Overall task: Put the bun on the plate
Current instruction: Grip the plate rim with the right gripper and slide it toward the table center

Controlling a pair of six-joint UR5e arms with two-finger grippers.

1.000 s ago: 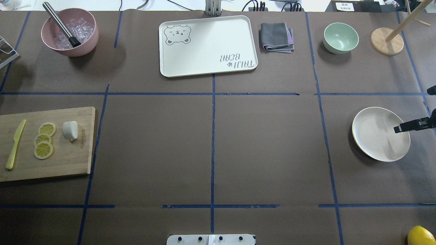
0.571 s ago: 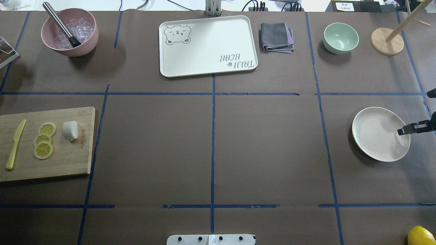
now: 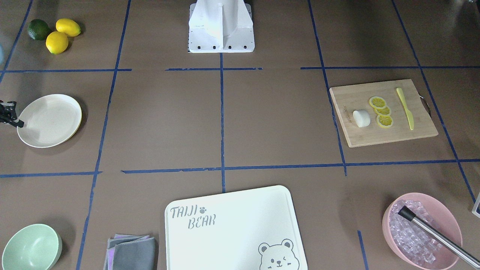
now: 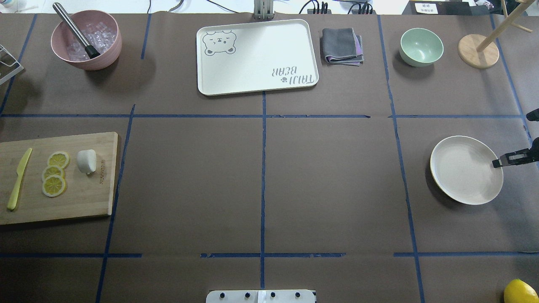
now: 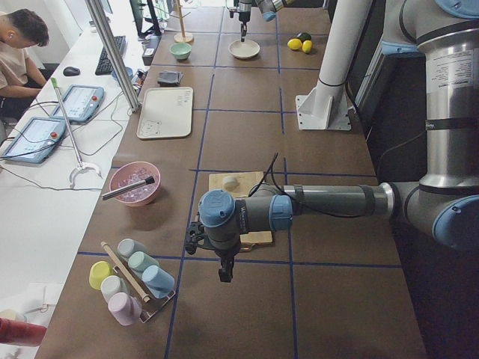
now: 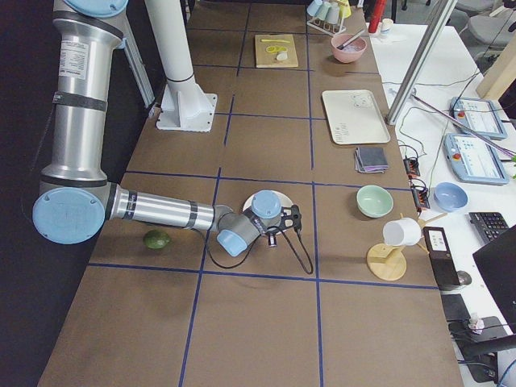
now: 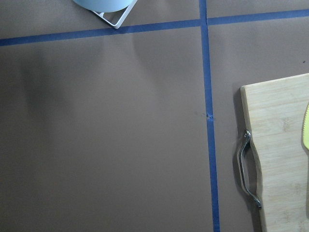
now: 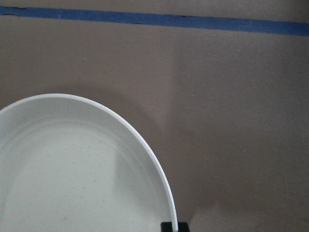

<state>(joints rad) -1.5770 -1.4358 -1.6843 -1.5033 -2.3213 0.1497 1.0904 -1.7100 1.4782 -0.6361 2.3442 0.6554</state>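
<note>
The bun (image 4: 86, 161) is a small white lump on the wooden cutting board (image 4: 84, 198) at the table's left, next to three lemon slices (image 4: 54, 172). No gripper is near it. The cream plate (image 4: 463, 168) lies at the far right. My right gripper (image 4: 497, 163) is at the plate's right rim. In the right wrist view the rim (image 8: 170, 203) runs between the black fingertips (image 8: 165, 227), which are shut on it. My left gripper (image 5: 223, 273) shows only in the left side view, off the board's outer end, and I cannot tell whether it is open or shut.
A yellow knife (image 4: 19, 176) lies on the board. Along the far edge stand a pink bowl (image 4: 113, 46) of ice with a metal tool, a white tray (image 4: 257, 54), a folded cloth (image 4: 342, 45), a mint bowl (image 4: 421, 46) and a wooden stand (image 4: 478, 51). A lemon (image 4: 520, 291) sits near right.
The right gripper closed on the plate's right rim. The plate then shifted a little to the left and toward the robot. The bun stayed put.
</note>
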